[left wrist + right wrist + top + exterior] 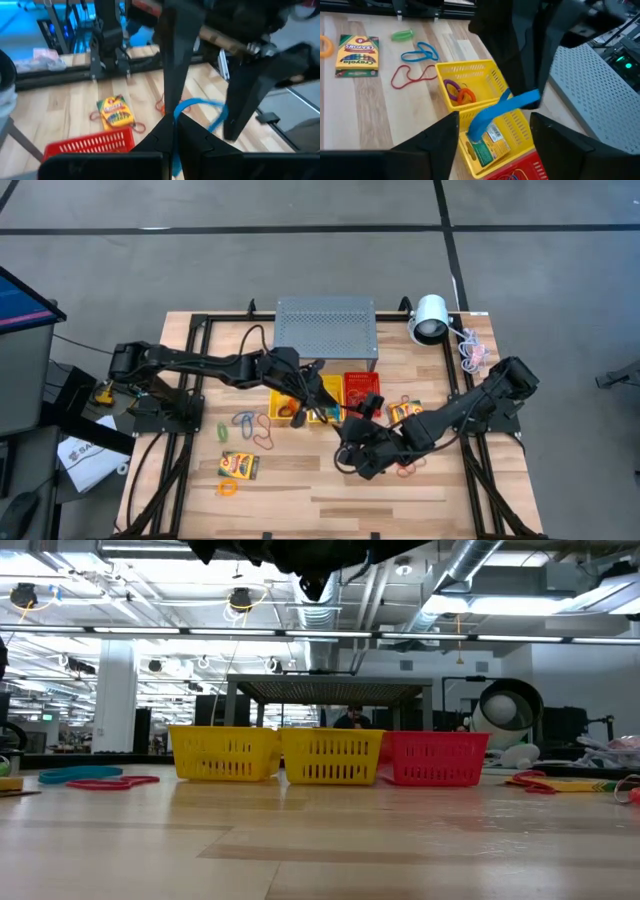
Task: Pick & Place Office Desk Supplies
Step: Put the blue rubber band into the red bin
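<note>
My left gripper [175, 125] is shut on a blue band loop [502, 112] and holds it in the air over the yellow baskets [470, 75]. My right gripper [494, 120] is open, with one finger on either side of the band's free end; I see no touch. One yellow basket holds purple and orange bands [457, 92], the other a card box [490, 145]. A crayon box [238, 466] and loose bands [243, 420] lie flat on the table's left part. Another crayon box [115, 112] lies right of the red basket [362, 388]. My left gripper pinches the blue band at one end [176, 116] between its two shut fingers. They come from the table's left, slanting a little downward. The band is lifted clear; it juts out from the fingertips and droops slack toward the yellow basket [485, 150].
A big grey perforated box [325, 330] stands behind the baskets. At the far right corner are a white round lamp [430, 320] and a tangle of cord [472, 352]. Bare wood shows along the near edge [330, 500].
</note>
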Robot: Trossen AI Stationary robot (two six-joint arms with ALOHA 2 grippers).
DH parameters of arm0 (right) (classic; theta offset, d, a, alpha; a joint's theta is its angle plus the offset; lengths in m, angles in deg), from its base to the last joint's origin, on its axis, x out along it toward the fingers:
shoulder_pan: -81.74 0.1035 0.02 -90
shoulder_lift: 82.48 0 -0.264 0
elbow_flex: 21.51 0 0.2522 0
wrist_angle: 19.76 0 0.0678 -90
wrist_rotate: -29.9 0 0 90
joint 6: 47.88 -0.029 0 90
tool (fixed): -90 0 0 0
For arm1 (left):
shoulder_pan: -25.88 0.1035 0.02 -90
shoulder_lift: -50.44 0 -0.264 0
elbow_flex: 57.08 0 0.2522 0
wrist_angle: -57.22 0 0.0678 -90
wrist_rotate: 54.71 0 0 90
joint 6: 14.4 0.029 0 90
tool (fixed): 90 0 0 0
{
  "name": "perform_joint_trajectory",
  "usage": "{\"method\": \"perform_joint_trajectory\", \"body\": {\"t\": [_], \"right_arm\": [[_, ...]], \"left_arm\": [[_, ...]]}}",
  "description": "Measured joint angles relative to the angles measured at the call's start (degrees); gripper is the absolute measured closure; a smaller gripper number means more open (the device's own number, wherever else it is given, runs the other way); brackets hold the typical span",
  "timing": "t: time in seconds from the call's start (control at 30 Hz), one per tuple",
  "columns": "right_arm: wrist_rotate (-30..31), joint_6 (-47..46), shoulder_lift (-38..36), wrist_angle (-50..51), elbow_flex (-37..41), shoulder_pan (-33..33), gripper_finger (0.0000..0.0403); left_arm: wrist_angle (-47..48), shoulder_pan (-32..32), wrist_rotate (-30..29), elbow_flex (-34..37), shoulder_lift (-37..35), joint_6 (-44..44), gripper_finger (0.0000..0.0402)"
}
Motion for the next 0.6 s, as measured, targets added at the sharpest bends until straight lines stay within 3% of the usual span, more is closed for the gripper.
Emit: {"method": "perform_joint_trajectory", "body": {"t": [0.1, 0.37, 0.6], "right_arm": [[0.0, 0.0, 0.0, 0.0, 0.0, -0.5, 0.0219], [0.0, 0.8, 0.0, 0.0, 0.0, -0.9, 0.0386], [0.0, 1.3, 0.0, 0.4, 0.0, -0.9, 0.0399]], "left_arm": [[0.4, 0.0, 0.0, 0.0, -0.8, 0.0, 0.0394], [0.5, -0.4, 0.0, 0.0, -0.8, 0.0, 0.0394], [0.5, -0.4, 0.0, 0.0, -0.8, 0.0, 0.0394]]}}
